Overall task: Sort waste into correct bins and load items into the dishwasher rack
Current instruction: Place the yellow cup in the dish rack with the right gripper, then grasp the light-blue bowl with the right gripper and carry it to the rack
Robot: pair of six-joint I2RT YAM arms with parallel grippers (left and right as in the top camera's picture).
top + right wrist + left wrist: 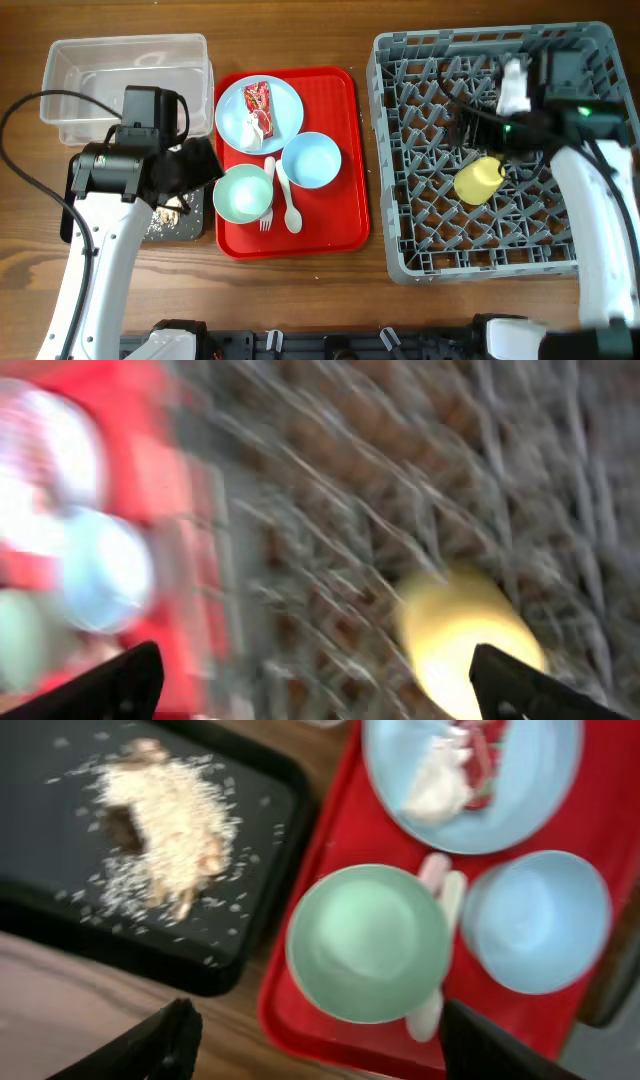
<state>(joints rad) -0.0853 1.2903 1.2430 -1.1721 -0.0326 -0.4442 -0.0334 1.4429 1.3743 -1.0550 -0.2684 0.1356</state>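
Observation:
The beige food scraps (165, 820) lie on the black tray (60, 850). The red wrapper (258, 99) and white tissue (250, 131) sit on a light blue plate (288, 108). The pale green bowl (243, 193), light blue bowl (311, 160), white spoon (288, 206) and fork (267, 208) are on the red serving tray (335, 225). The yellow cup (479, 180) lies in the grey dishwasher rack (400, 250). My left gripper (320, 1050) is open and empty above the table, near the green bowl's (368, 942) left edge. My right gripper (320, 690) is open above the rack, apart from the cup (470, 635); that view is blurred.
The clear plastic tub (130, 80) stands at the back left, behind the black tray (190, 228). The left arm covers most of that tray. The rack fills the right side of the table. Bare wood runs along the front edge.

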